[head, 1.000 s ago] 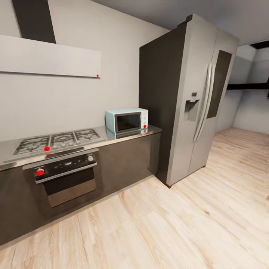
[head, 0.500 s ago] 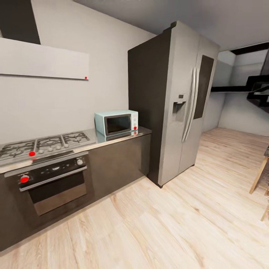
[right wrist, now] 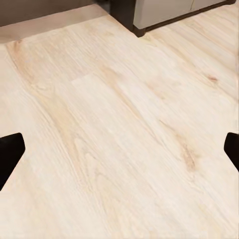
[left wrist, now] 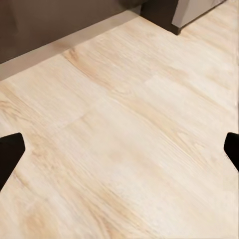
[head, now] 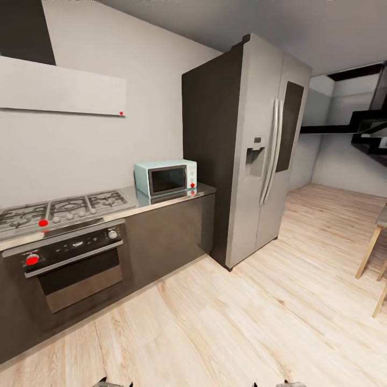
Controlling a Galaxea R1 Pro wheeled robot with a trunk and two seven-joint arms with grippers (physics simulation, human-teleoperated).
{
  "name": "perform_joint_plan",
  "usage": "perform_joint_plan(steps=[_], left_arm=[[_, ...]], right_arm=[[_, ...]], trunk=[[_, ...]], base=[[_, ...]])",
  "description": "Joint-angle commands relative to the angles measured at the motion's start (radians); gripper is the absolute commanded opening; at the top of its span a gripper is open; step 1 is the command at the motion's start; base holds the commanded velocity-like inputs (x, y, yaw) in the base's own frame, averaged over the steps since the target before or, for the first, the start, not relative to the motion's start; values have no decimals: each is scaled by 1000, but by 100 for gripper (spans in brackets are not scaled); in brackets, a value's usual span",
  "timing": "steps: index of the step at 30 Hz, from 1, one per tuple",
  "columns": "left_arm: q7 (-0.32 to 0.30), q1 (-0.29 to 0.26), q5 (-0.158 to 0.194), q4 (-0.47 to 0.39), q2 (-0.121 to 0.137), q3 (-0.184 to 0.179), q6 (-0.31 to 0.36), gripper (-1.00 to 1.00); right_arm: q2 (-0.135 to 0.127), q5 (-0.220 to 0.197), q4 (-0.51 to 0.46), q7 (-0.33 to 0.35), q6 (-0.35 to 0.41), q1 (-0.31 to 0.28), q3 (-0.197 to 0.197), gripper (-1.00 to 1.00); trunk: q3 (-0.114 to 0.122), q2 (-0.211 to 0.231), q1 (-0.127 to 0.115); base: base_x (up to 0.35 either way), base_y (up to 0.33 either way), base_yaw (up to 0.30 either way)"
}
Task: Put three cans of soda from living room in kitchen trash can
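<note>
Kitchen transit | left claw (left wrist: 119,149) wide, empty | right claw (right wrist: 119,149) wide, empty | floor (head: 279,301) beneath both | hob (head: 59,207), microwave (head: 165,178), fridge (head: 258,150) ahead | cans, bin unseen: bearing and nearer arm undeterminable

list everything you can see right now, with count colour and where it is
fridge: 1, steel grey with dark side, right of the worktop
microwave: 1, pale teal, on the worktop's end beside the fridge
gas hob: 1, grey with red knob, on the worktop
oven: 1, dark with red knob, under the hob
worktop: 1, steel, over dark cabinets
hood panel: 1, pale grey, on the wall above the hob
floor: pale wood planks
wooden legs: pale brown, far right edge
left gripper: 1, black fingertips wide apart, over floor
right gripper: 1, black fingertips wide apart, over floor
</note>
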Motion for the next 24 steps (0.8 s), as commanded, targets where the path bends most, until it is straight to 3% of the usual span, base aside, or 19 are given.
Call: perform_joint_plan(steps=[1,4,5,11,13,19,24], left_arm=[[-3,0,-1,-4,1,0,-1,100],[-3,0,0,1,8,1,-5,100],[-3,1,0,7,22,1,-9,100],[-3,1,-1,13,37,0,-11,100],[-2,0,-2,17,39,0,-11,100],[-2,0,0,19,40,-1,-12,100],[-3,1,-1,20,40,-1,-12,100]], right_arm=[[-7,3,-9,-1,0,1,-1,100],[-23,8,-29,-4,2,2,-3,100],[-30,9,-36,-4,3,2,-5,100],[-36,6,-40,-6,4,3,-11,100],[-36,5,-39,-7,4,3,-28,100],[-38,6,-35,-4,5,3,-141,100],[-37,6,-3,-4,5,3,-166,100]], trunk=[[1,0,0],[5,0,0],[6,0,0],[15,0,0],[18,0,0],[27,0,0],[34,0,0]], base=[[0,0,0],[0,0,0],[0,0,0],[0,0,-24],[0,0,-70],[0,0,-86],[0,0,-102]])
